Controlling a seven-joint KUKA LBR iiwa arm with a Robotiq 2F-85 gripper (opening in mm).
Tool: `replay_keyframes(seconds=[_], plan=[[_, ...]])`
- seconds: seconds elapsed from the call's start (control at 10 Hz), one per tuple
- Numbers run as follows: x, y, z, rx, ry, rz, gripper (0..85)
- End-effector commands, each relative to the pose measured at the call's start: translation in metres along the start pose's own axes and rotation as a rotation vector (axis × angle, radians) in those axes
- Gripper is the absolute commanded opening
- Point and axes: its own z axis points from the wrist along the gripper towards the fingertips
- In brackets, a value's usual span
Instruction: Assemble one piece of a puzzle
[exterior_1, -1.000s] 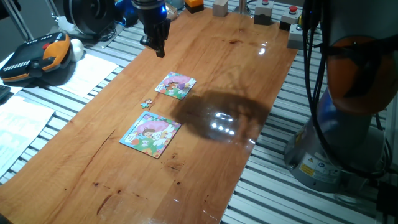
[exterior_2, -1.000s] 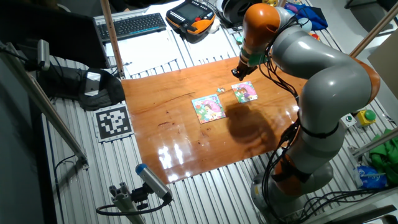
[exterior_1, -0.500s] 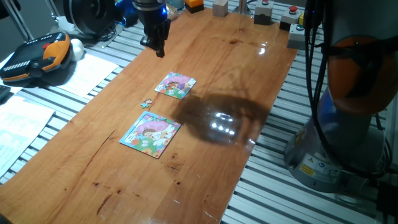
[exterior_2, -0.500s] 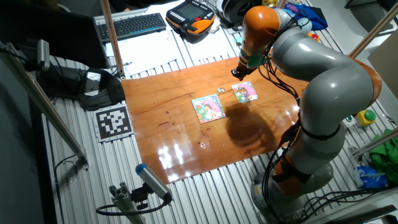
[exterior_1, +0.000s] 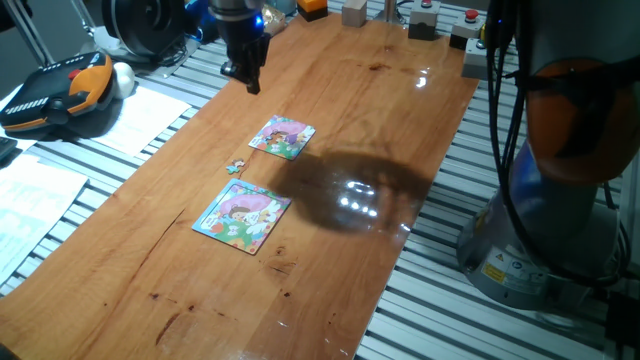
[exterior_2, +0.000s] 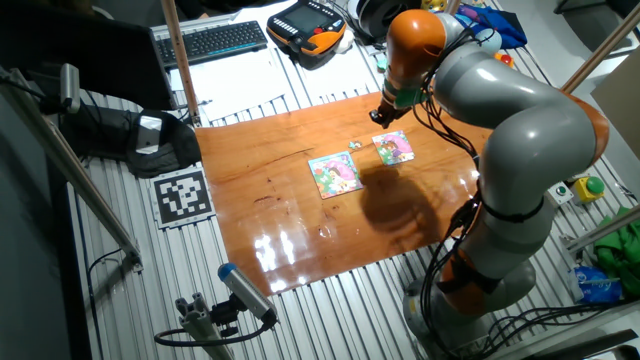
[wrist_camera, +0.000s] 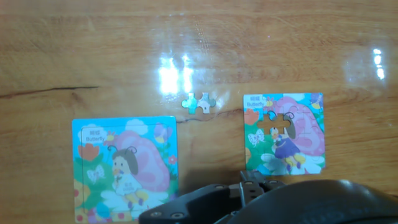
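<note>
The piece is a tiny pale teal jigsaw piece lying loose on the wooden table, between the two square puzzles; it also shows in one fixed view and in the other fixed view. The puzzle is the smaller pink, purple and green square, with an empty knobbed gap near its upper middle; it also shows in both fixed views. My gripper hangs above the table's far part, beyond the puzzle, fingers together and empty. It also shows in the other fixed view.
A larger square puzzle with a light-blue border lies nearer the table's front. An orange-and-black pendant and papers lie left of the table. Small blocks and boxes stand at the far end. The arm's base stands right.
My gripper has stayed in about the same place. The piece and both puzzles have not moved.
</note>
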Motion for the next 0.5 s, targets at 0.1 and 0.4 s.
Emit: replay_keyframes(seconds=[0.1, 0.4], plan=[[-0.011, 0.007, 0.016, 0.002, -0.004, 0.017, 0.0], [-0.026, 0.016, 0.038, -0.001, 0.008, 0.054, 0.0]])
